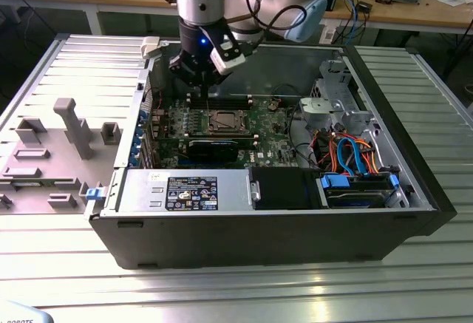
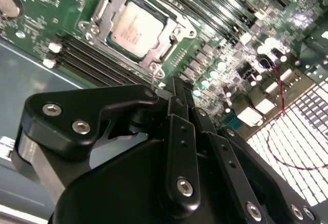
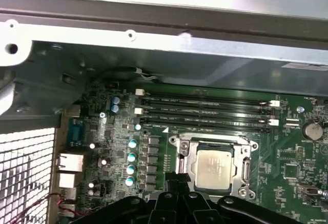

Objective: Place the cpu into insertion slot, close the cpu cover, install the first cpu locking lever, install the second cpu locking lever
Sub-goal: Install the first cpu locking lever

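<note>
Pincer (image 1: 198,79) first: it hangs over the far edge of the motherboard, inside the open case, and in the second wrist view its black fingers (image 2: 177,98) are drawn together to a narrow tip with nothing between them, just beside the socket's near corner.

From the biggest thing down: the ribbed metal desk (image 1: 74,64) carries the open computer case (image 1: 259,238), with a grey fixture tray (image 1: 55,142) at the exterior view's left. Inside the case lies the green motherboard (image 1: 222,127); a drive bay with blue and orange cables (image 1: 351,153) sits at the exterior view's right. A silver-grey power supply box (image 1: 185,192) runs along the near wall.

Four long black memory slots (image 3: 205,114) run side by side next to the socket. The insertion slot (image 3: 212,167) holds the cpu (image 3: 214,168), its dull silver top facing up. The cpu cover (image 2: 115,6) lies flat around the chip, framing it through its square window.
</note>
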Motion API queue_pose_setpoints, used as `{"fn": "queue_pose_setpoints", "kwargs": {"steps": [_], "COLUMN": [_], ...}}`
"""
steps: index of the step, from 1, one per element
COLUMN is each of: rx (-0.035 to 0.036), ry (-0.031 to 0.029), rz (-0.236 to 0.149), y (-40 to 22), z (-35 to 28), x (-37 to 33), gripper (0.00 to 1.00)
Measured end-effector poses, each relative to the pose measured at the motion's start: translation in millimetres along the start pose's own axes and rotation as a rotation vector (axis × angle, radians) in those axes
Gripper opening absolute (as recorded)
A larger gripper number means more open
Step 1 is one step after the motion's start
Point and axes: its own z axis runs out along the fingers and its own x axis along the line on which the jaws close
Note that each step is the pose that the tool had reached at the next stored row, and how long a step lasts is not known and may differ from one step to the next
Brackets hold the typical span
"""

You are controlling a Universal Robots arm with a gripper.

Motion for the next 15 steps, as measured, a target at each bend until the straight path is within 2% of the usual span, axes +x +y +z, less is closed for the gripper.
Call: {"fn": "queue_pose_setpoints", "kwargs": {"steps": [2, 7, 13, 15], "rx": [0.0001, 0.0001, 0.0001, 0.0021], "ry": [-0.0002, -0.0004, -0.0005, -0.0002], "rz": [0.004, 0.007, 0.008, 0.008], "y": [1.9, 8.5, 30.2, 33.7], "z": [0.6, 2.6, 7.2, 8.9], "x": [5.5, 7.0, 5.9, 5.5], "gripper": [0.11, 0.11, 0.11, 0.11]}}
